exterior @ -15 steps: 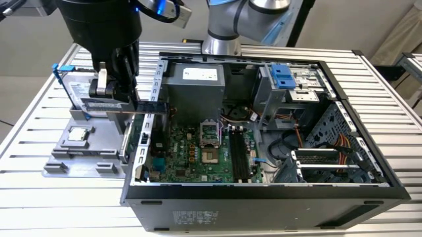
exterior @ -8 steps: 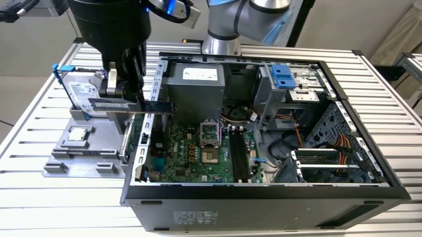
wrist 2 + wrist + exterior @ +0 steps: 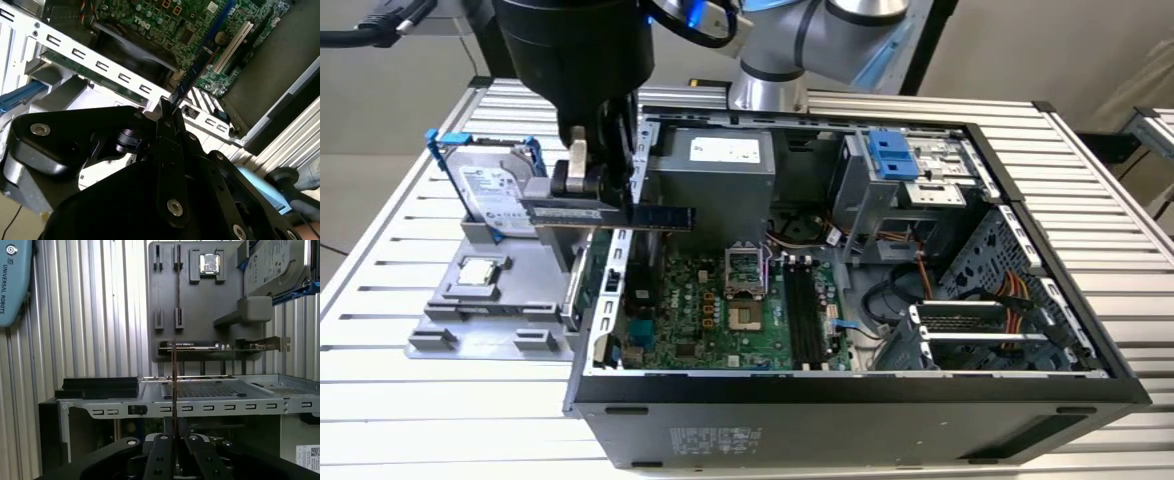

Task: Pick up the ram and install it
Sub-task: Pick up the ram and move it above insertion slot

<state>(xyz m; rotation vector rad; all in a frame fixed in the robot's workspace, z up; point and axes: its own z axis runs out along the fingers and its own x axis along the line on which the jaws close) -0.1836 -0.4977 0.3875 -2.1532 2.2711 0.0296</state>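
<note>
The ram (image 3: 664, 217) is a thin bluish stick held level above the left wall of the open computer case (image 3: 854, 385). My gripper (image 3: 616, 205) is shut on it, hanging between the grey fixture and the motherboard. In both wrist views the ram (image 3: 197, 70) (image 3: 174, 390) shows edge-on, sticking straight out from the closed fingertips of the gripper (image 3: 167, 107) (image 3: 174, 432). The black memory slots (image 3: 801, 310) lie on the green motherboard (image 3: 694, 320), lower and toward the exterior view's right of the ram.
A grey fixture (image 3: 494, 310) beside the case holds a hard drive (image 3: 494, 190) in a blue frame, a square processor chip (image 3: 480, 270) and a card (image 3: 584, 286). Inside the case are a grey power supply (image 3: 714, 165), a blue drive latch (image 3: 889, 157) and cables (image 3: 987, 290).
</note>
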